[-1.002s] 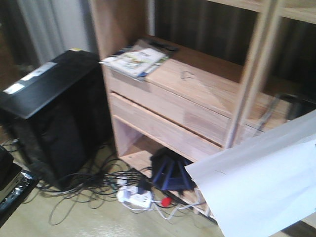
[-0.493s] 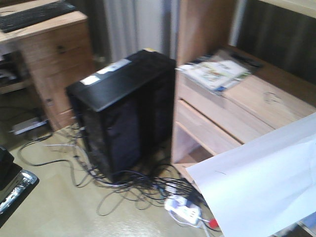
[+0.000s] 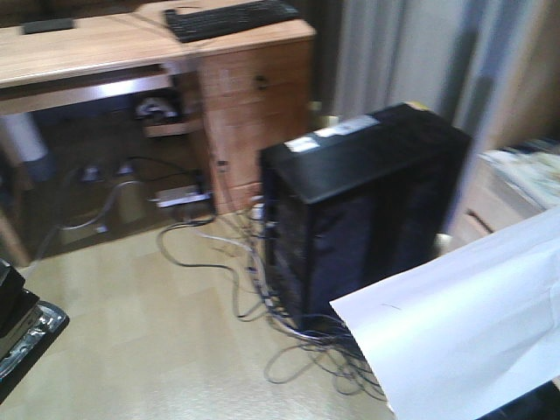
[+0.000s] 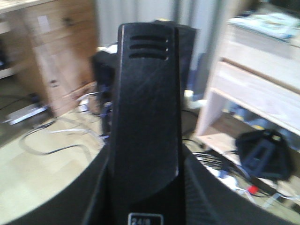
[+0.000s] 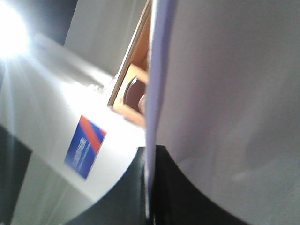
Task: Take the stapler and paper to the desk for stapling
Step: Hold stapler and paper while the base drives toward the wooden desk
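Observation:
The black stapler (image 4: pixel 145 117) fills the middle of the left wrist view, and my left gripper (image 4: pixel 146 197) is shut on it, a black finger on each side. Its black and silver end also shows at the lower left edge of the front view, stapler (image 3: pixel 22 332). The white paper (image 3: pixel 464 324) juts in at the lower right of that view. In the right wrist view the paper (image 5: pixel 225 93) runs edge-on between the fingers of my right gripper (image 5: pixel 150 197), which is shut on it. The light-wood desk (image 3: pixel 87 52) stands at the far upper left.
A black keyboard (image 3: pixel 229 17) lies on the desk. A black computer tower (image 3: pixel 359 201) stands on the floor mid-view, with tangled cables (image 3: pixel 227 254) around its base. The light-wood shelf unit (image 4: pixel 262 79) is to the right, a dark object (image 4: pixel 265 152) in its bottom bay.
The front view has swung left: the shelf unit slid off to the right, the tower moved rightwards in view, and the desk came into sight. The paper and stapler stay held.

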### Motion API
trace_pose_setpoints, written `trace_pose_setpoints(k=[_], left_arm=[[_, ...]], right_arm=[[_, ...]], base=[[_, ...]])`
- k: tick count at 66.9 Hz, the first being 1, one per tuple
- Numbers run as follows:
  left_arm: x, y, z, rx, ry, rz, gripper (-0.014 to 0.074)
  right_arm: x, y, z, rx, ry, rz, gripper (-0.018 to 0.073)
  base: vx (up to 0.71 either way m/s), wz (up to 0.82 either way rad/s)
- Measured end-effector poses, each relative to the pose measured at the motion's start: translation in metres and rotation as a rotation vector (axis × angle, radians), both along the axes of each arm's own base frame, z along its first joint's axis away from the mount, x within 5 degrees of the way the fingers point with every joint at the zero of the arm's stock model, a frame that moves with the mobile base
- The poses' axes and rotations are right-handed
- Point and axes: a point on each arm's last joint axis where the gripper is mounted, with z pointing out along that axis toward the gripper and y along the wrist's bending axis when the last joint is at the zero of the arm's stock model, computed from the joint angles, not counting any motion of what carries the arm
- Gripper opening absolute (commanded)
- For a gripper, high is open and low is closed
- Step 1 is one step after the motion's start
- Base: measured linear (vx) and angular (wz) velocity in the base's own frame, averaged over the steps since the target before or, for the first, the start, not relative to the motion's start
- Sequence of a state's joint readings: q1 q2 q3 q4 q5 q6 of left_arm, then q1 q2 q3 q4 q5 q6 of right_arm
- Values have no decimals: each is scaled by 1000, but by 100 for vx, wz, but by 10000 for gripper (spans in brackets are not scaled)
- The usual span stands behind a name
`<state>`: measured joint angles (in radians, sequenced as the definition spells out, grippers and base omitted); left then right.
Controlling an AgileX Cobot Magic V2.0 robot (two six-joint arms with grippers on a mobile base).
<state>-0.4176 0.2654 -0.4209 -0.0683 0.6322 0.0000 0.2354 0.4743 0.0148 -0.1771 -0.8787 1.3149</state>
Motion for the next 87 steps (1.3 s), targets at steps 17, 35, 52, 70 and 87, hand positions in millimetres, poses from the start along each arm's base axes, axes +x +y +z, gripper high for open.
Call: trace_pose_setpoints(k=[17,35,52,70,87], left_arm=[[0,0,0,0,0,0,-7],[0,0,0,0,0,0,-7],[0,0,0,0,0,0,-7],[0,0,0,0,0,0,-7],[0,0,0,0,0,0,-7]], right_arm=[[0,0,0,0,1,0,-5],[0,0,0,0,1,0,-5],[0,0,0,0,1,0,-5],[0,0,0,0,0,0,-5],[0,0,0,0,0,0,-5]], base=[[7,54],[8,40],[10,22],[13,10],[19,5]])
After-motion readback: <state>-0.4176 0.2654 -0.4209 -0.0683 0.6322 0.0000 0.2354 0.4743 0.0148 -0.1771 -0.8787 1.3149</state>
